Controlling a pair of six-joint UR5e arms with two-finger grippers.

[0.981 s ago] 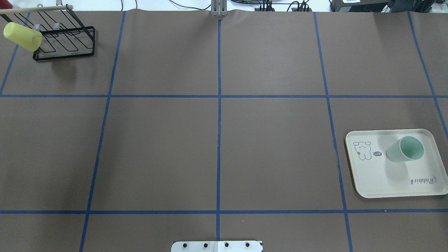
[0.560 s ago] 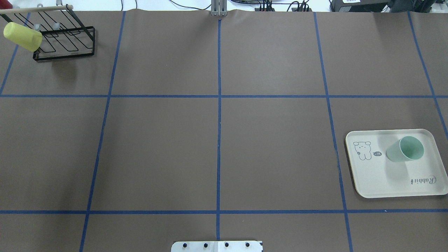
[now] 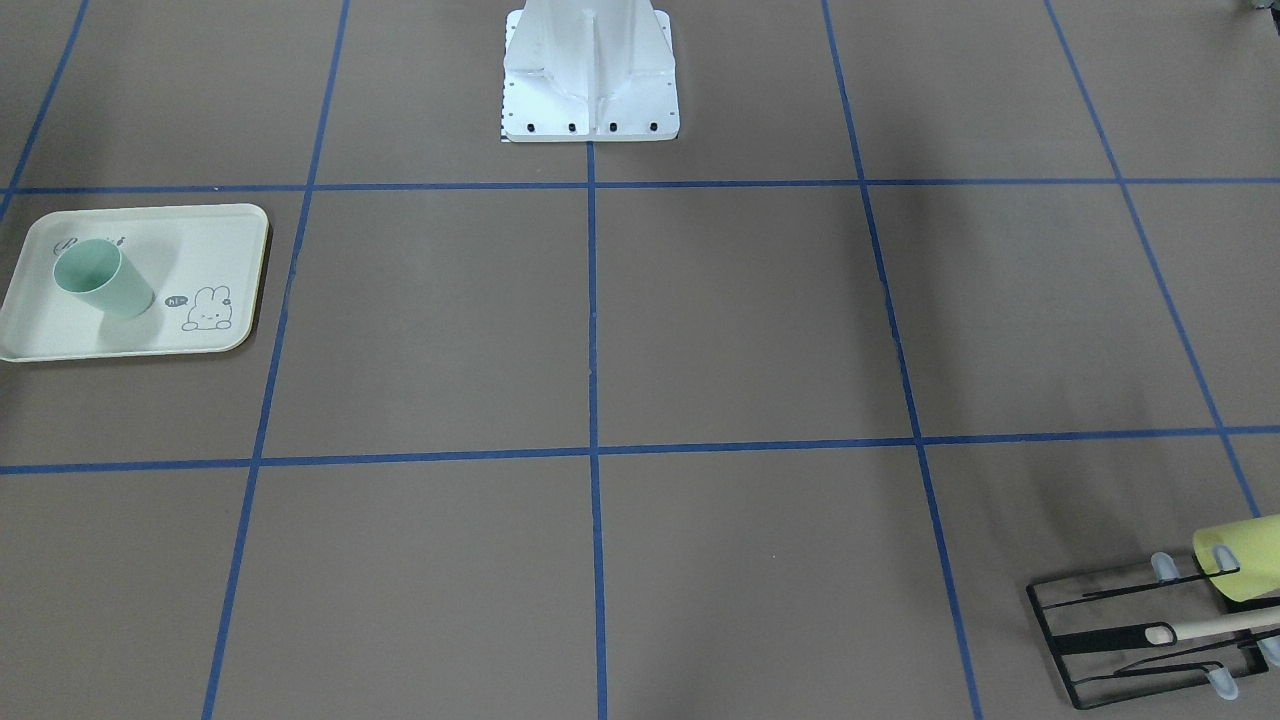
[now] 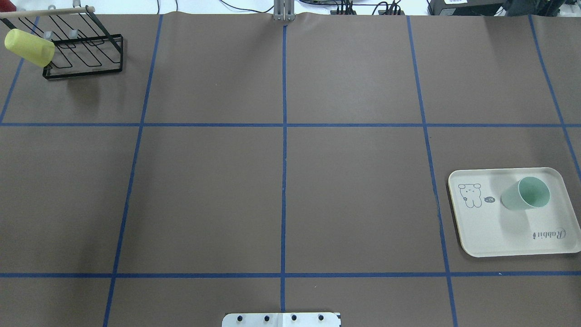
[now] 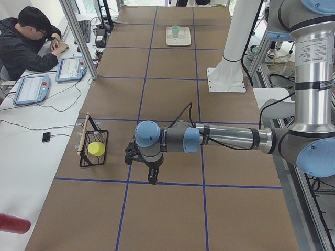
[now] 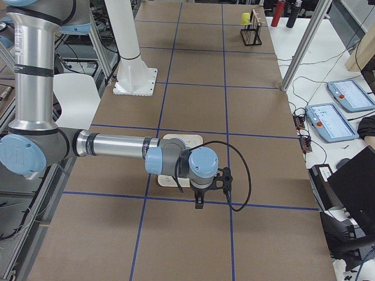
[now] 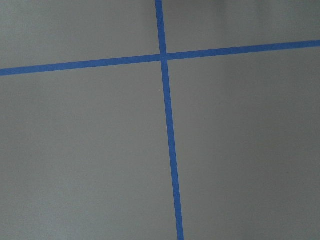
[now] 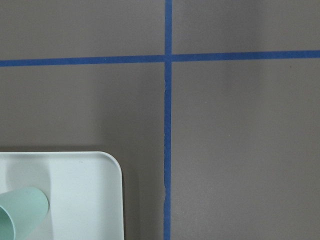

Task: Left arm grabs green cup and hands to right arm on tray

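Two cups entered. First, green cup point(image 4: 525, 194), mouth up on cream tray point(image 4: 499, 236), beside the bunny print point(image 4: 470, 195). Second, yellow-green cup point(image 4: 28, 47), hung on black wire rack point(image 4: 91, 68) at the opposite table end. Both left gripper point(image 5: 152, 179) and right gripper point(image 6: 199, 204) show in side views only, pointing down; finger state cannot be told. Right wrist view catches tray corner and cup; left wrist view, blue tape lines point(image 7: 167, 125) only.

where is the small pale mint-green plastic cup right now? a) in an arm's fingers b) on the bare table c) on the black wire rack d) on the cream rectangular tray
d: the overhead view shows the small pale mint-green plastic cup standing on the cream rectangular tray.
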